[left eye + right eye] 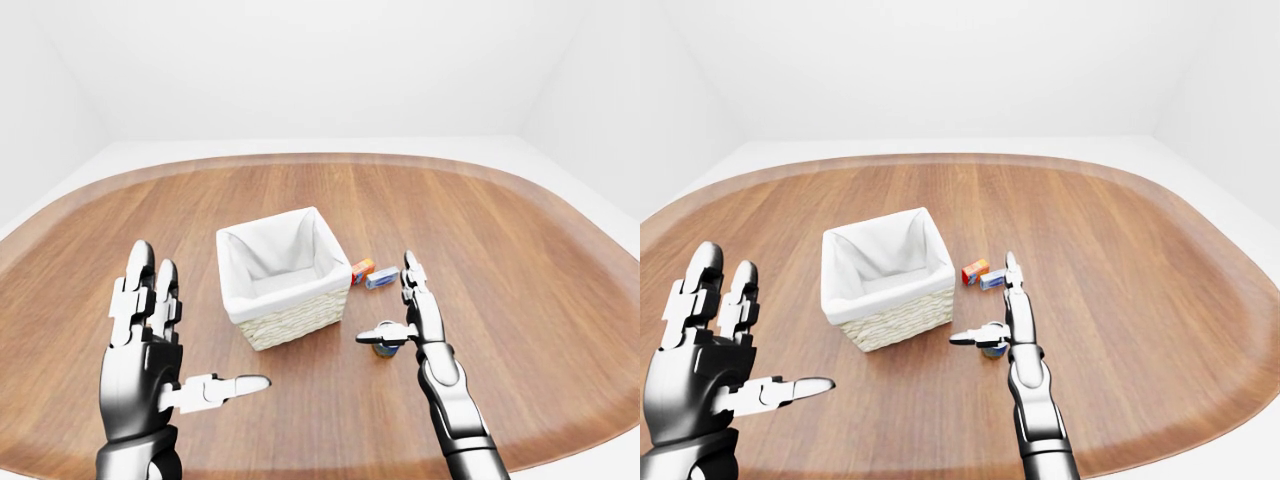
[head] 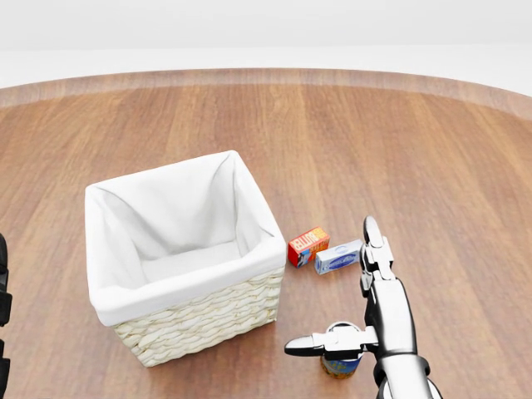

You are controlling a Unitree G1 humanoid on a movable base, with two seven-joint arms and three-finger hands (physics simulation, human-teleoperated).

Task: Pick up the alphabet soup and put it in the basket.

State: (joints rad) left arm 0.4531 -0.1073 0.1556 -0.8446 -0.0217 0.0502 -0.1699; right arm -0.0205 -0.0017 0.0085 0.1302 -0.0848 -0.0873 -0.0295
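Observation:
The alphabet soup can [image 2: 342, 363] stands upright on the wooden table, low in the head view, mostly hidden under my right hand [image 2: 353, 320]. That hand is open, fingers stretched straight, thumb out to the left across the can's top. The woven basket [image 2: 196, 317] with a white cloth liner stands to the left of the can and is empty. My left hand [image 1: 175, 345] is open, raised at the lower left of the left-eye view, away from everything.
A small red-orange box [image 2: 307, 246] and a small blue-white box [image 2: 338, 257] lie side by side just right of the basket, above the can. The oval table's edge [image 1: 560, 455] runs close below my hands.

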